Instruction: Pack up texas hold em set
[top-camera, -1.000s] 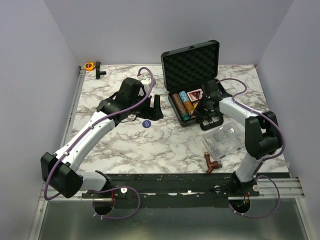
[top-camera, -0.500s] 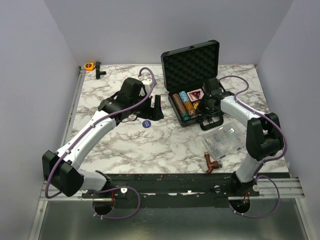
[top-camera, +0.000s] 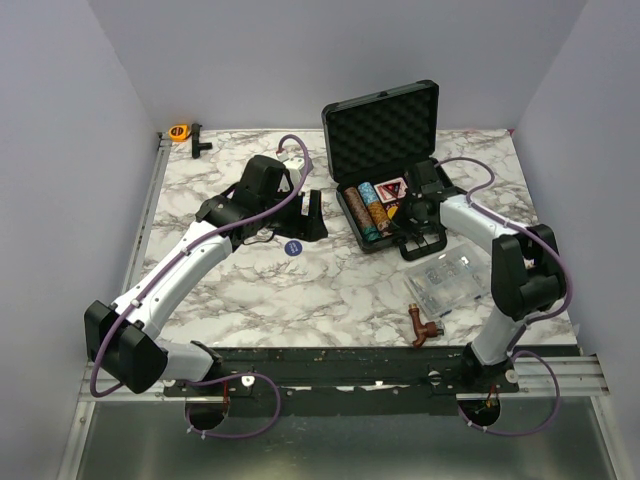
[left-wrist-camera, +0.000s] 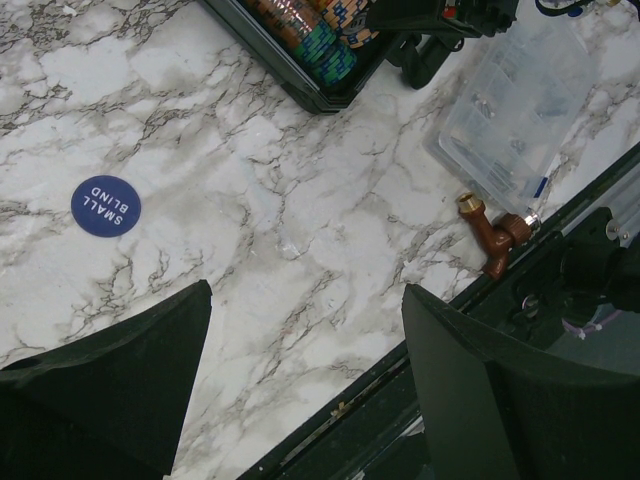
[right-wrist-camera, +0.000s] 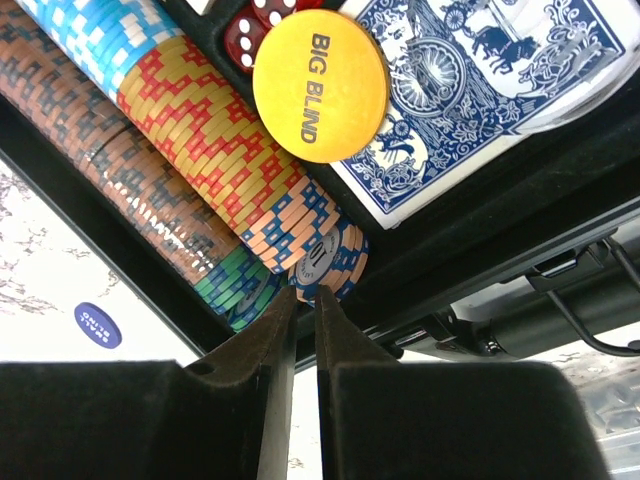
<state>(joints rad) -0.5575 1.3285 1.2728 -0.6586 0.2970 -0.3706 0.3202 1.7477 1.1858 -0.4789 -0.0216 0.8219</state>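
The black case (top-camera: 385, 125) stands open at the back right, its foam lid upright. Rows of striped chips (right-wrist-camera: 200, 140) lie in its base, beside a blue card deck (right-wrist-camera: 480, 90) with a yellow BIG BLIND disc (right-wrist-camera: 318, 85) on it. A red deck (top-camera: 392, 188) shows in the top view. My right gripper (right-wrist-camera: 305, 295) is shut to a thin empty slit, its tips at the near end of the chip rows. A blue SMALL BLIND disc (left-wrist-camera: 105, 207) lies on the marble. My left gripper (left-wrist-camera: 305, 300) hangs open over the table near that disc, holding nothing.
A clear compartment box (top-camera: 447, 283) sits in front of the case, and a brown pipe fitting (top-camera: 422, 326) lies near the front edge. Red dice (right-wrist-camera: 245, 35) are in the case. An orange tape measure (top-camera: 179, 131) and a black part (top-camera: 199, 143) rest at the back left corner.
The right wrist shifted very slightly over the case. The left arm and the objects stayed put.
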